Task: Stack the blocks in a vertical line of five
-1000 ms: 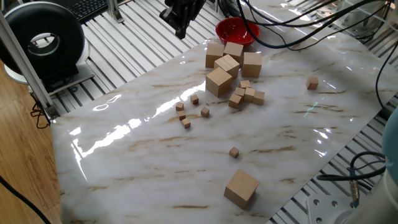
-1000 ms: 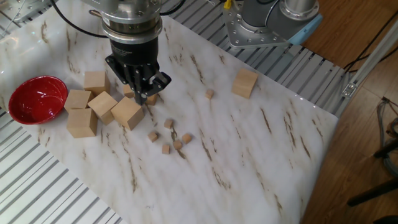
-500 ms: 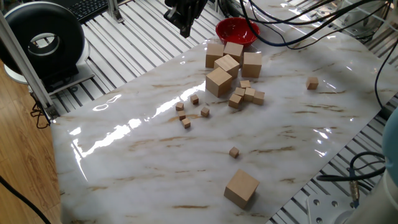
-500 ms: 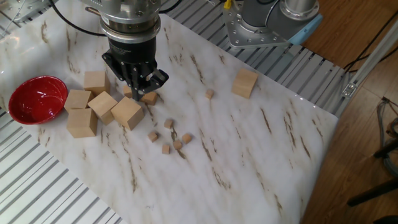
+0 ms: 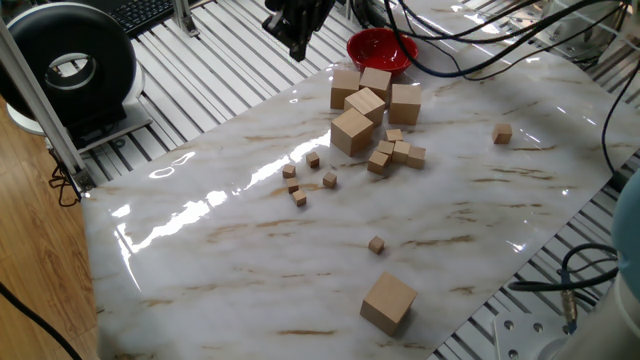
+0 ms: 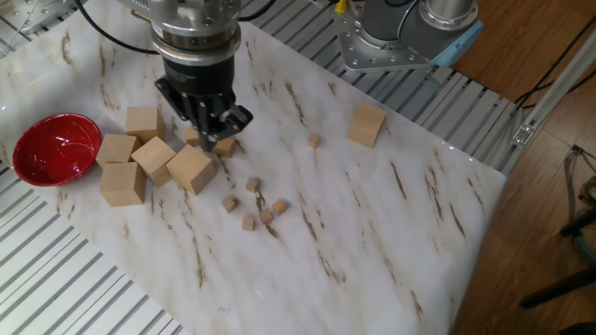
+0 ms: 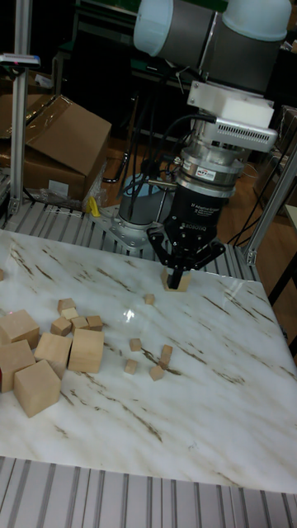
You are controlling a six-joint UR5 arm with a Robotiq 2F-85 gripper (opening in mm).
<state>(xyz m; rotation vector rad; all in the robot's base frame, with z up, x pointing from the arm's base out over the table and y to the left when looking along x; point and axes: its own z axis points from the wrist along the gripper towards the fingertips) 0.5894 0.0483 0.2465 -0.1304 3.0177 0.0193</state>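
Overhead, the black two-finger gripper [image 6: 216,140] hovers empty, jaws nearly closed; descending thus risks scattering the tiny plain light-wood cubes [image 6: 253,207] or nudging medium wooden cubes [image 6: 223,146].

In one fixed view the gripper [image 5: 296,48] is cut off by the top edge, and whether its jaws are open or closed cannot be told. In the other fixed view the gripper [image 6: 212,140] covers part of the medium cubes [image 6: 224,146] beside the large cubes [image 6: 191,168]. In the tall fixed view the gripper [image 7: 176,282] hides part of a large cube [image 7: 178,283] near the table's [image 7: 206,412] far edge, and the left edge cuts off a large cube [image 7: 10,363].
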